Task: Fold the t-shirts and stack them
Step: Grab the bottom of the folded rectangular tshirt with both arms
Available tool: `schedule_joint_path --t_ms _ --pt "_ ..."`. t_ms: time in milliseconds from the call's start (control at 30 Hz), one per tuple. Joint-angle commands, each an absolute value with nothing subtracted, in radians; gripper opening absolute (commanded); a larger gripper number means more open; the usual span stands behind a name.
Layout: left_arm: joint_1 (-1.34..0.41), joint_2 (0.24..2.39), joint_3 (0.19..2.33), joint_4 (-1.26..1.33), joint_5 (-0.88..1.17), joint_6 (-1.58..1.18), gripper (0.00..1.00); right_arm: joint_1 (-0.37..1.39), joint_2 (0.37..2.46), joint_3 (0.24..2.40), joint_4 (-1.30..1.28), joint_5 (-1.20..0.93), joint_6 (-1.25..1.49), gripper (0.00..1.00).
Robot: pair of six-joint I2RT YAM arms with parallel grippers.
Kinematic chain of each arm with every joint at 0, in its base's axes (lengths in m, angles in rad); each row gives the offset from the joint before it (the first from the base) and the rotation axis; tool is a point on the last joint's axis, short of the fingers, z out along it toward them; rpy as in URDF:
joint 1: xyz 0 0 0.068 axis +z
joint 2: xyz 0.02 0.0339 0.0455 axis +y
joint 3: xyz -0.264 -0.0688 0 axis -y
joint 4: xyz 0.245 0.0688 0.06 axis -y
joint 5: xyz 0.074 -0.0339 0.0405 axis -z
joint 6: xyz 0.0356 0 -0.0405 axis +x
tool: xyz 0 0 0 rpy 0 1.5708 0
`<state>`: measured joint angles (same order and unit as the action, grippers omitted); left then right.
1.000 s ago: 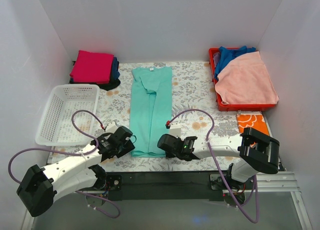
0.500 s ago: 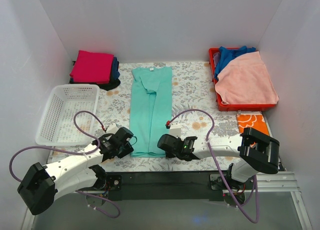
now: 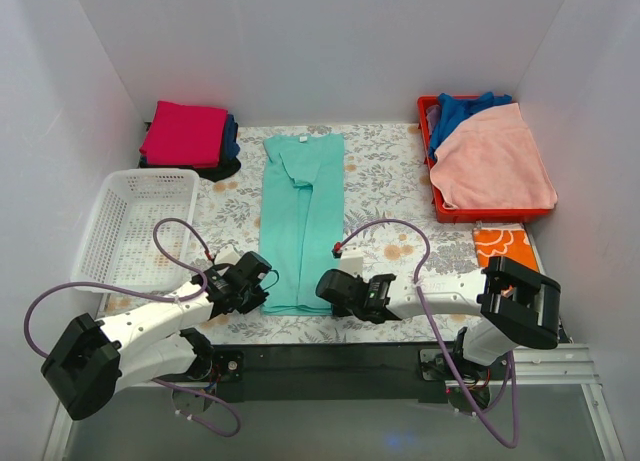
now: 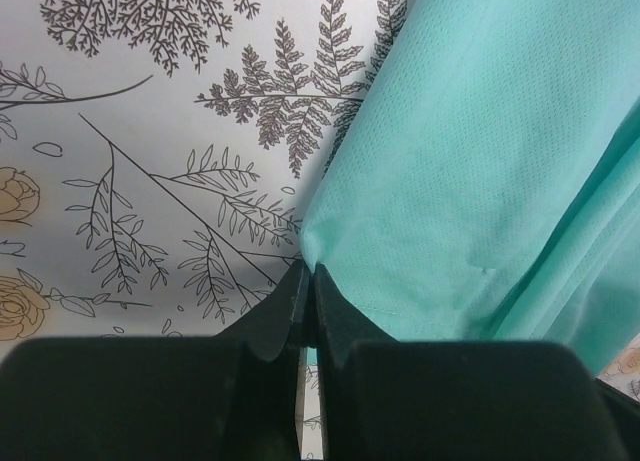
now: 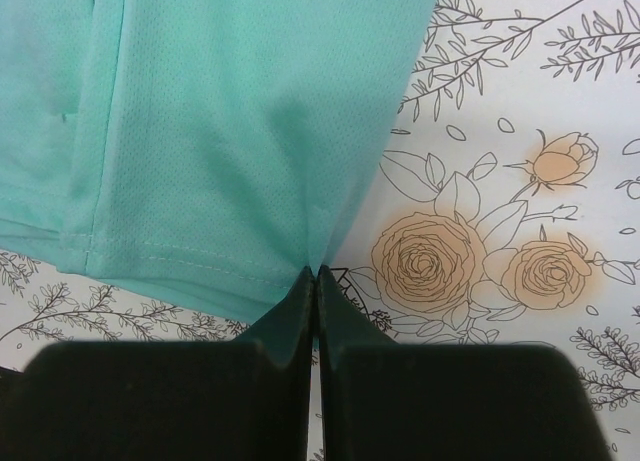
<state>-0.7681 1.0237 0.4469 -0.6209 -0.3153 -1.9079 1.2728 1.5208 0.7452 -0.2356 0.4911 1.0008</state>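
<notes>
Both hands are closed on cloth. The left hand (image 4: 308, 281) pinches the near-left hem corner of the mint-teal t-shirt (image 3: 300, 216), and the right hand (image 5: 316, 279) pinches the near-right hem corner. Each has its jaws pressed together, with a small peak of fabric drawn up at the tips.

The shirt lies in the middle of the desk (image 3: 385, 181) as a long narrow strip, with the hem toward the near edge and the collar toward the far edge. Its sides are already folded inward. Judging by that, the lengthwise fold is done and the crosswise fold is about to begin.

The next move calls for both hands to lift together and carry the hem toward the far edge, laying it over the collar end. They should stay level and the same width apart, since thin knit like this sags and skews easily. After that the bundle belongs on the pile in the far-left corner, where a folded magenta t-shirt (image 3: 185, 133) sits on top of darker ones.

Compared with a second ago, little has changed. The left arm has swung slightly inward, and its purple cable (image 3: 175, 246) loops higher over the desk. The right hand has barely shifted, and the shirt lies flat just as it did, with the hem not yet raised.
</notes>
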Motion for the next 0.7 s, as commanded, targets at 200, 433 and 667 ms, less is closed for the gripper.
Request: schedule_joint_path --t_ms 200,433,667 --pt "-0.773 0.967 0.465 -0.733 -0.357 -1.919 0.00 1.278 1.513 0.701 -0.399 0.498 0.996 0.01" --pt "-0.807 0.861 0.399 -0.747 -0.325 -1.980 0.00 1.289 1.447 0.689 -0.423 0.497 1.029 0.01" --pt "-0.841 0.920 0.383 -0.721 -0.324 -2.009 0.00 1.324 1.488 0.678 -0.422 0.488 1.045 0.01"
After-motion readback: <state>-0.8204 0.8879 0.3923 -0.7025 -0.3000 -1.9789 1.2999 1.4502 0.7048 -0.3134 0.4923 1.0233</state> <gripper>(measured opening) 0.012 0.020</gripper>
